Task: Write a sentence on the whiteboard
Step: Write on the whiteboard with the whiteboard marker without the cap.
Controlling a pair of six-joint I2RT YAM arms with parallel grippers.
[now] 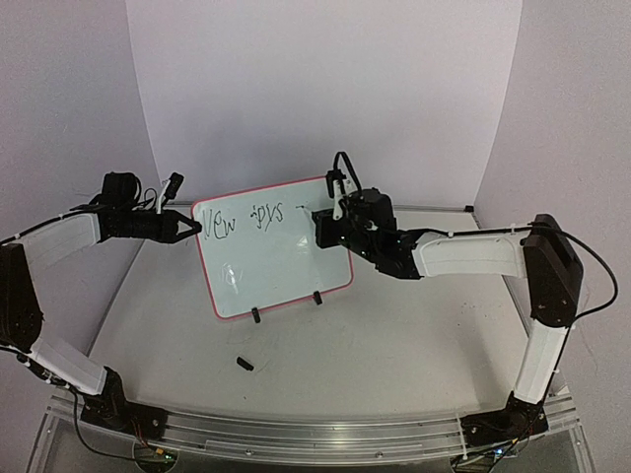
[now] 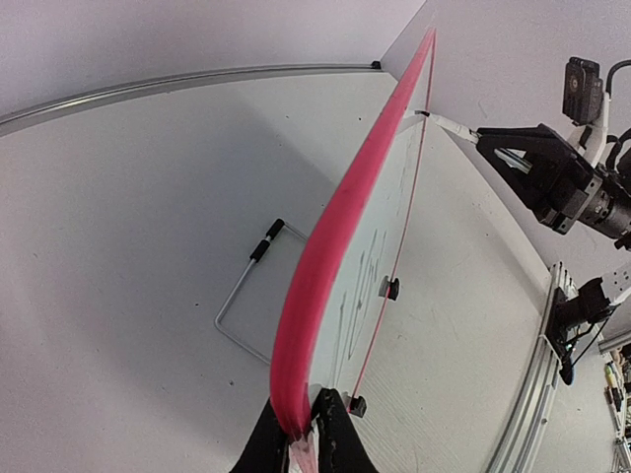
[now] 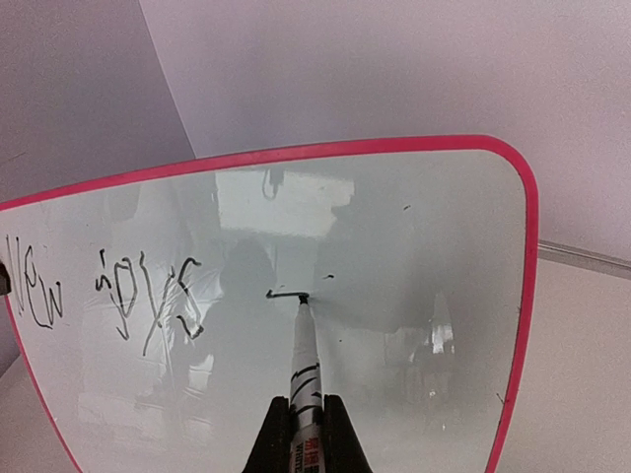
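Now your left gripper (image 1: 194,229) pinches board (image 1: 271,271) left edge, steadying it upright mid-table against pen pressure. Right gripper (image 3: 306,434) clamps marker (image 3: 305,360), tip touching board right of sentence (image 3: 108,291), which reads only "New joys".

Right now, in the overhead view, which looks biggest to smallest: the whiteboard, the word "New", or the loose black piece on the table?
Largest: the whiteboard.
Next: the word "New".
Smallest: the loose black piece.

White table (image 1: 414,345) — whiteboard (image 1: 266,271) upright on it; small black object (image 1: 245,364) just in front.
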